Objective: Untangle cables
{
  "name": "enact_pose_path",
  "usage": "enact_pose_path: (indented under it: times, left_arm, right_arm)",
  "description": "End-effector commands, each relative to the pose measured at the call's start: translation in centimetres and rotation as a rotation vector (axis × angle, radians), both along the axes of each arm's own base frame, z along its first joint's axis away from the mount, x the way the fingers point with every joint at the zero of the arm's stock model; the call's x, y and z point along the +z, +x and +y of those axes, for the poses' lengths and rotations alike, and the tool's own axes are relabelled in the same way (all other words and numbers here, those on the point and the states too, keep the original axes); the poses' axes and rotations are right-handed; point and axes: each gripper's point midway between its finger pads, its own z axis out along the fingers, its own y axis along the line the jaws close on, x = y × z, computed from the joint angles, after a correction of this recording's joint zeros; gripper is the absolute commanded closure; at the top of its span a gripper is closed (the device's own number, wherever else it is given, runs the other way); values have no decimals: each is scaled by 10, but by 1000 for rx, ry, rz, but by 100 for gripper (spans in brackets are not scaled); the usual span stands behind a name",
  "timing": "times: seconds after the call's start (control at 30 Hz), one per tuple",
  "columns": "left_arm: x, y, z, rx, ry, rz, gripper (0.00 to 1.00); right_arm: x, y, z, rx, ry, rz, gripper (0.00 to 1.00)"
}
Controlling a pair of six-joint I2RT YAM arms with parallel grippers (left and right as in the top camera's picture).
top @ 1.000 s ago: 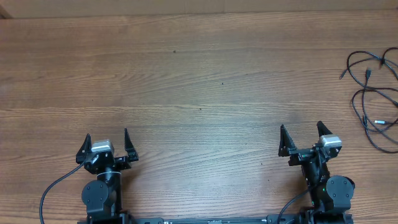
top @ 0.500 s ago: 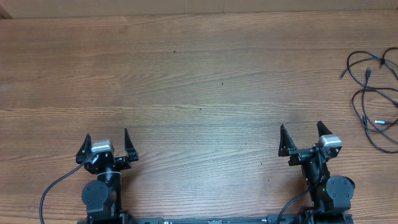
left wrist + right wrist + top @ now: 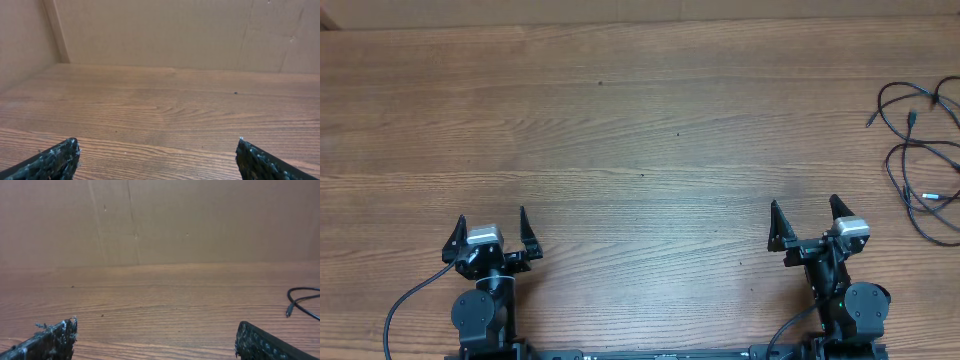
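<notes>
Two black robot arms sit folded low at the near edge of the brown wood-grain table (image 3: 640,120), the left gripper (image 3: 490,219) and right gripper (image 3: 804,206) both pointing forward with jaws spread wide and empty, while the thin black cables (image 3: 920,143), their number unclear, lie in loose loops at the right edge, well apart from both.

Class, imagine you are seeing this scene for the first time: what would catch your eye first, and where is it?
The thin black cables lie in loose loops at the far right edge of the wooden table, apart from both arms. At the near edge, the left gripper and the right gripper sit wide open and empty, pointing across the table.
</notes>
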Motion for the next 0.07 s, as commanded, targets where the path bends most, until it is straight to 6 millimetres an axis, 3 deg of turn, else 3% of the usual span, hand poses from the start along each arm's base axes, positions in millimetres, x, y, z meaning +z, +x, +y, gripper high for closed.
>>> enact_pose_path:
  times: [0.0, 0.03]
  left_arm:
    - [1, 0, -2, -11, 16, -6, 0]
    - [1, 0, -2, -11, 16, -6, 0]
  right_arm:
    - [-2, 0, -5, -23, 3, -2, 0]
    - [-2, 0, -5, -24, 3, -2, 0]
